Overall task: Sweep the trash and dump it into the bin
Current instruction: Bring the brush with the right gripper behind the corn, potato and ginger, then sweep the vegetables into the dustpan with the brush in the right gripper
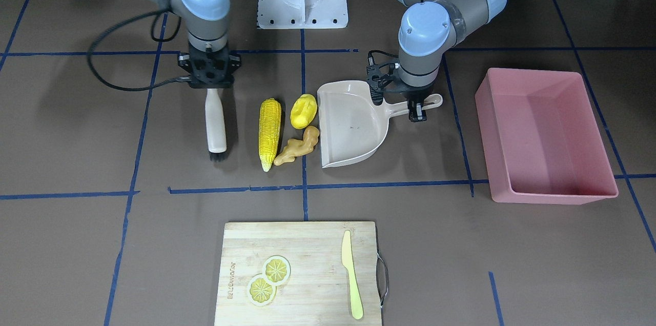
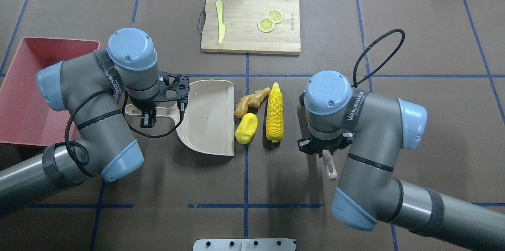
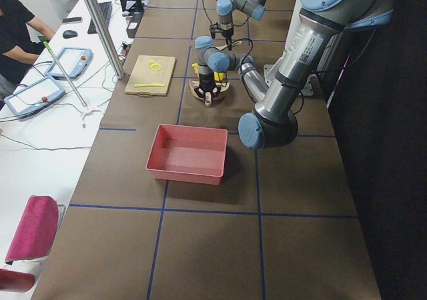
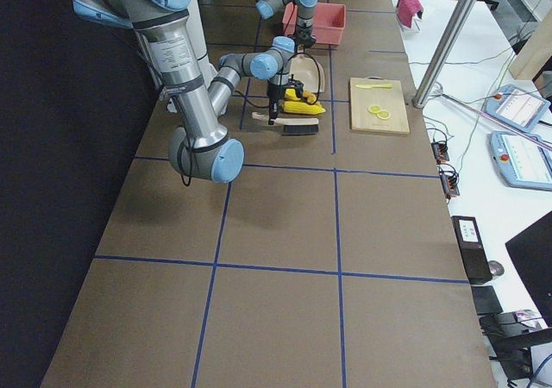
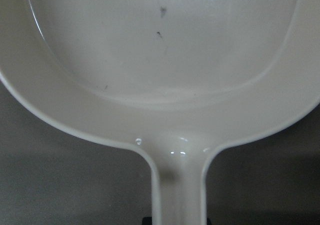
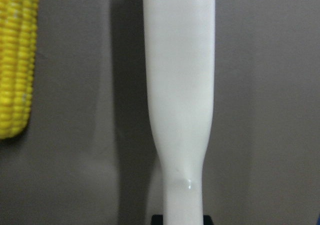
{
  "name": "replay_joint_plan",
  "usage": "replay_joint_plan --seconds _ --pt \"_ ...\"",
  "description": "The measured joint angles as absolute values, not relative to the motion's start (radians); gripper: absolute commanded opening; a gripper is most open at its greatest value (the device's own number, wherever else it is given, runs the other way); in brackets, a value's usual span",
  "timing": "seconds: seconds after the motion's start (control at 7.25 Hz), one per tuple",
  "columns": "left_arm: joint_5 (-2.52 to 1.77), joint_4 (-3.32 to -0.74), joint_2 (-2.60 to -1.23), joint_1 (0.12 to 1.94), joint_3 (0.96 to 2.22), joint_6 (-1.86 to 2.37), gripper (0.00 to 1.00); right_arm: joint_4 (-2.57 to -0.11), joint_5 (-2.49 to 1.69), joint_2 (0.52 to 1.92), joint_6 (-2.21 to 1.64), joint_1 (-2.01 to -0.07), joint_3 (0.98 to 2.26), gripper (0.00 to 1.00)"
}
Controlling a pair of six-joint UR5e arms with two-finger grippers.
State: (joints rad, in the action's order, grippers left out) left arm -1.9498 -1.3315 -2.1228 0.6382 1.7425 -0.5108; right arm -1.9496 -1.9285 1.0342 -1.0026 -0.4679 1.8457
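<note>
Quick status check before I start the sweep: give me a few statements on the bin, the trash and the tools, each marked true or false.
1. The bin has nothing in it. True.
2. The corn already lies in the dustpan. False: it lies outside the dustpan, off its open edge.
3. The left pincer is at the dustpan's handle. True.
4. The knife lies next to the bin. False: it lies on the cutting board.
5. The brush lies on the opposite side of the corn from the dustpan. True.
</note>
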Motion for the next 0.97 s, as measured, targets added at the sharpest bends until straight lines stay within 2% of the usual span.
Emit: replay_joint_plan --seconds 0.41,0.97 --pt "-1.947 -1.332 -2.125 0.638 1.742 -0.511 0.01 -1.943 -1.884 0.942 -1.008 -0.409 1.766 0.0" --pt "-1.947 -1.333 -2.128 0.637 1.741 -0.511 0.02 -1.829 -1.877 0.747 -1.06 -0.381 1.579 0.0"
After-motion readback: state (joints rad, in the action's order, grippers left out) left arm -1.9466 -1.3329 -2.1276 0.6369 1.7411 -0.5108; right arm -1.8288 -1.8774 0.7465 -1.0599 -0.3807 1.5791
